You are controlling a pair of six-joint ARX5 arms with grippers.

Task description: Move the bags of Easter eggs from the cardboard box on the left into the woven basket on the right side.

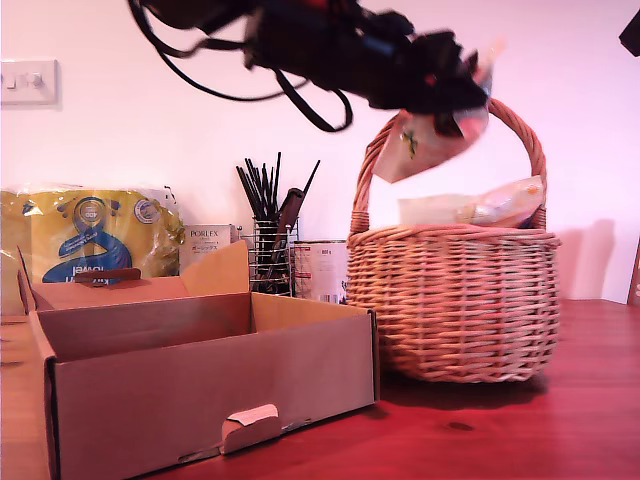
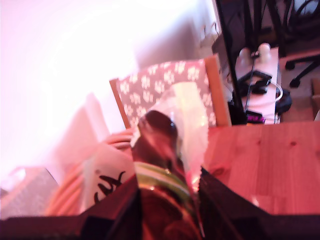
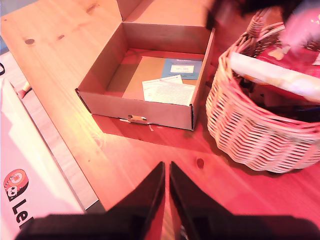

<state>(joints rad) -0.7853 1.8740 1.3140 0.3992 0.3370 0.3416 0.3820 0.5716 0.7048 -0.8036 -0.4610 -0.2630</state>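
My first gripper (image 1: 455, 110) hangs above the woven basket (image 1: 455, 300), just under its arched handle (image 1: 520, 125). It is shut on a bag of Easter eggs (image 1: 425, 145), a glossy pouch that hangs tilted over the basket's mouth. In the first wrist view the bag (image 2: 160, 150) sits between the dark fingers (image 2: 120, 210). More bags (image 1: 500, 205) lie in the basket (image 3: 250, 135), white and red ones (image 3: 270, 72). The cardboard box (image 1: 200, 380) stands at the exterior view's left. In the second wrist view the box (image 3: 145, 107) holds only cards and papers. My second gripper (image 3: 166, 190) is shut on nothing, high over the table.
Behind the box stand a yellow-and-blue multipack (image 1: 90, 235), a small Porlex carton (image 1: 205, 245), a black wire utensil holder (image 1: 270, 250) and a tin can (image 1: 322, 270). A white printed sheet (image 3: 30, 165) lies by the table edge. A patterned chair (image 2: 165, 85) stands beyond the table.
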